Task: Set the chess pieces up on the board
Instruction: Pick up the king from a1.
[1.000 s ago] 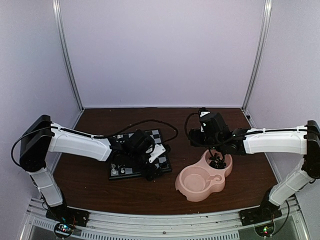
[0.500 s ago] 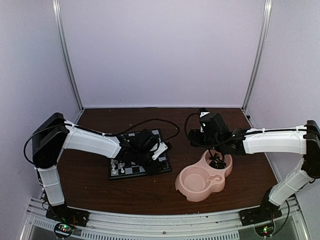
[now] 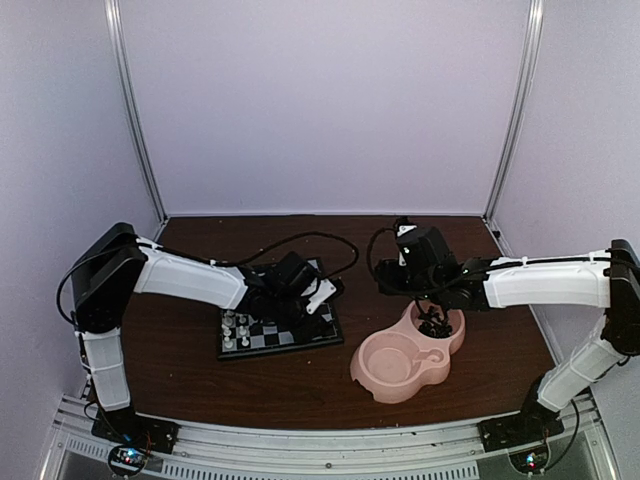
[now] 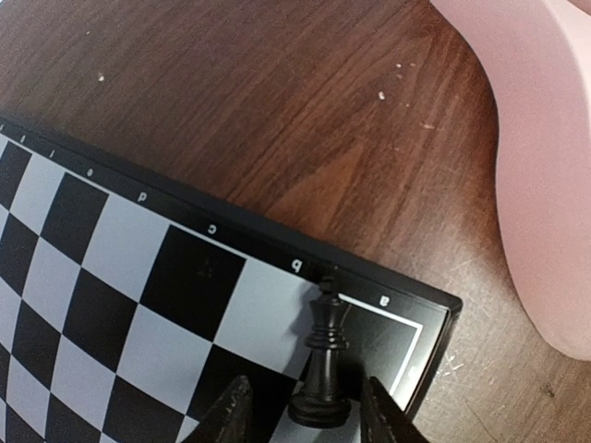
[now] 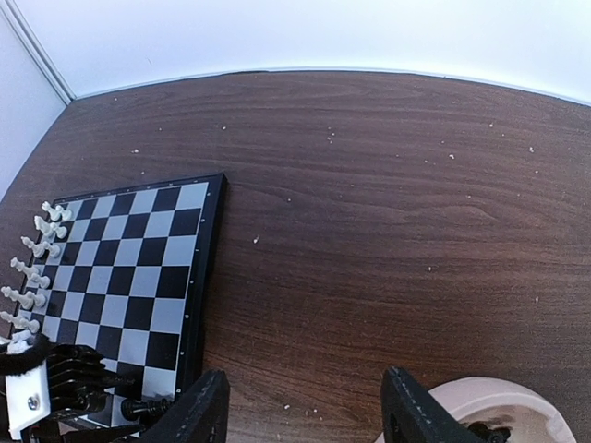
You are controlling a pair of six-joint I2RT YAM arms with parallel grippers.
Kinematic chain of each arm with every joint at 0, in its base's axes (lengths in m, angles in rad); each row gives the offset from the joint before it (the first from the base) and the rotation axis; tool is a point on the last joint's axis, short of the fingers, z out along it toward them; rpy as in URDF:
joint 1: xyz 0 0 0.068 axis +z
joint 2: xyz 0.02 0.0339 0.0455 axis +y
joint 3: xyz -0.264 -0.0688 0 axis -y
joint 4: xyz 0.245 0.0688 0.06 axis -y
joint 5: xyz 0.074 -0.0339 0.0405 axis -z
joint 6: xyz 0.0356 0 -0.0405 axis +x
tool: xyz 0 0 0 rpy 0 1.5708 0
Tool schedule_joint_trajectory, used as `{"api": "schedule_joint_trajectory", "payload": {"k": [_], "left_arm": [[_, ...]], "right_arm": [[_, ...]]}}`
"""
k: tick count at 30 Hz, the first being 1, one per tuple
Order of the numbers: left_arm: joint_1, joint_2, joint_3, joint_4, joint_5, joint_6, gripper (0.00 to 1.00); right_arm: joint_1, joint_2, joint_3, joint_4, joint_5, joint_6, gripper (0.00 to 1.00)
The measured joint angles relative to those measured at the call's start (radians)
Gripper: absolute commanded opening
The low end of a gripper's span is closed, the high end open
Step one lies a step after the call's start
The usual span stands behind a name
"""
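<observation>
The board (image 3: pixel 285 335) lies left of centre, with white chess pieces (image 3: pixel 235 330) lined up at its left side. A black chess piece (image 4: pixel 323 355) stands upright near the board's (image 4: pixel 111 249) right corner. My left gripper (image 4: pixel 305 417) straddles its base, and a small gap shows on each side, so it is open. More black pieces (image 3: pixel 436 325) lie in the far bowl of the pink dish (image 3: pixel 405 372). Above them my right gripper (image 3: pixel 432 312) hangs open and holds nothing; its wrist view shows only bare table between the fingers (image 5: pixel 205 411).
The pink dish's near bowl (image 3: pixel 392 360) holds nothing. Its wall (image 4: pixel 545 185) rises close to the right of the board's corner. Brown table stretches behind the board (image 5: pixel 138 258) up to the white back wall. The white pieces (image 5: pixel 32 268) line the board's far side from the right wrist.
My left arm has swung from the board's near right part to its right corner. Its jaws have narrowed around the black piece. The right arm has barely moved.
</observation>
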Motion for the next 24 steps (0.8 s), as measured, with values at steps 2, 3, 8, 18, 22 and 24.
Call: {"api": "schedule_joint_trajectory", "payload": {"k": [2, 3, 8, 18, 22, 24], "left_arm": [[0.000, 0.002, 0.004, -0.002, 0.008, 0.006, 0.33], [0.000, 0.003, 0.006, -0.006, 0.011, 0.009, 0.31], [0.000, 0.009, 0.023, -0.027, 0.023, 0.016, 0.21], [0.000, 0.009, 0.024, -0.031, 0.030, 0.020, 0.09], [0.000, 0.004, 0.015, -0.023, 0.016, 0.019, 0.09], [0.000, -0.006, -0.001, -0.014, 0.006, 0.018, 0.08]], "right_arm": [[0.000, 0.001, 0.000, 0.000, -0.001, 0.000, 0.58], [0.000, 0.001, 0.000, 0.002, 0.000, 0.000, 0.59], [0.000, 0.001, 0.000, 0.021, -0.010, -0.003, 0.59], [-0.002, -0.018, -0.011, 0.057, -0.032, -0.026, 0.61], [-0.012, -0.022, -0.033, 0.099, -0.088, -0.049, 0.61], [-0.035, -0.022, -0.061, 0.145, -0.173, -0.052, 0.65]]}}
